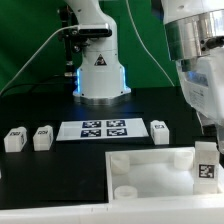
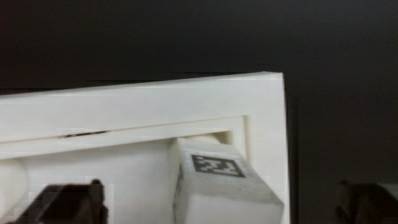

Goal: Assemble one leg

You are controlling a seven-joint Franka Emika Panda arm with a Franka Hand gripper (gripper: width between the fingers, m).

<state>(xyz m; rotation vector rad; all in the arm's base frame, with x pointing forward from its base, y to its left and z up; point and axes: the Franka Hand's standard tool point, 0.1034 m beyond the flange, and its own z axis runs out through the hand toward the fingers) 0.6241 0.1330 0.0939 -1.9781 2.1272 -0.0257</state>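
White plastic, the leg [image 1: 205,163] stands upright at about four o'clock in the exterior view, long axis vertical, tagged face toward the camera, on the right corner of the large white panel [image 1: 150,172]. The claw [image 2: 217,205] has its fingers [image 2: 63,203] spread wide to either side of the leg [image 2: 222,178], not touching it.

We are looking at a green backdrop [image 1: 30,40] hanging behind the whole scene, evenly lit and flat in tone. A thin white cable [image 1: 25,62] is sagging across it toward the exterior view's left. Below it, a black table surface [image 1: 40,108] is stretching across the frame and taking up most of the lower half. The marker board [image 1: 102,129] is lying flat on that surface. In the wrist view, we are seeing only plain darkness [image 2: 178,35] filling the upper part.
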